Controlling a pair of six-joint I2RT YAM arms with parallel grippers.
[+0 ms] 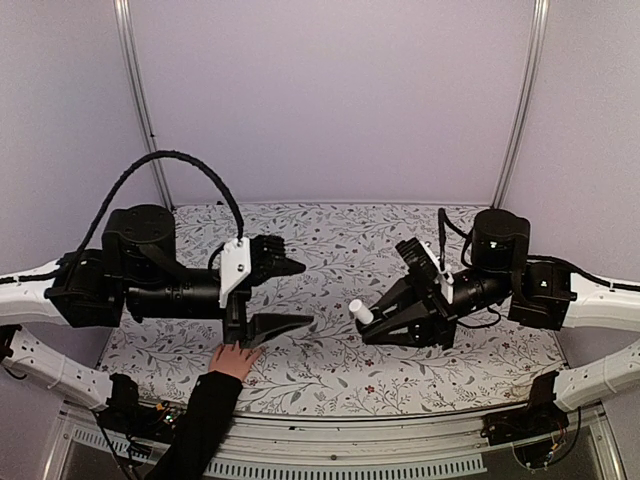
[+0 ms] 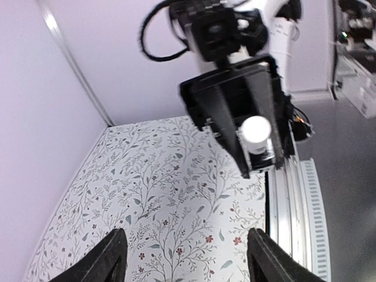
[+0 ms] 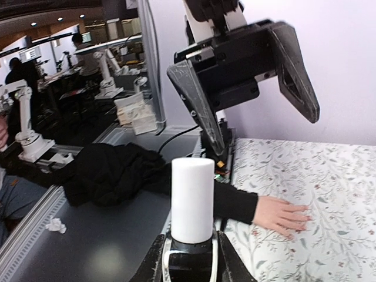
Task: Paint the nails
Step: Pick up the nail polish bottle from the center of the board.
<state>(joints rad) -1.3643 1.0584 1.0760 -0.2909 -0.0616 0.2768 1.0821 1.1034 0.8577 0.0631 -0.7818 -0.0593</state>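
A light-skinned hand (image 1: 236,359) in a black sleeve lies flat on the floral table (image 1: 330,375) at the near left. The hand (image 3: 283,215) also shows in the right wrist view with its fingers spread, but the nails are too small to make out. My left gripper (image 1: 306,293) hangs open just above and beyond the hand, with nothing between its fingers (image 2: 109,258). My right gripper (image 1: 372,322) is shut on a small dark bottle (image 3: 191,264) with a white cap (image 3: 192,200). It holds the bottle in mid-table, cap pointing left toward the left gripper (image 3: 264,135).
The table's metal front rail (image 1: 330,440) runs along the near edge, with cables and arm bases below it. Lilac walls close the back and sides. Beyond the near edge the black sleeve reaches in over a grey floor.
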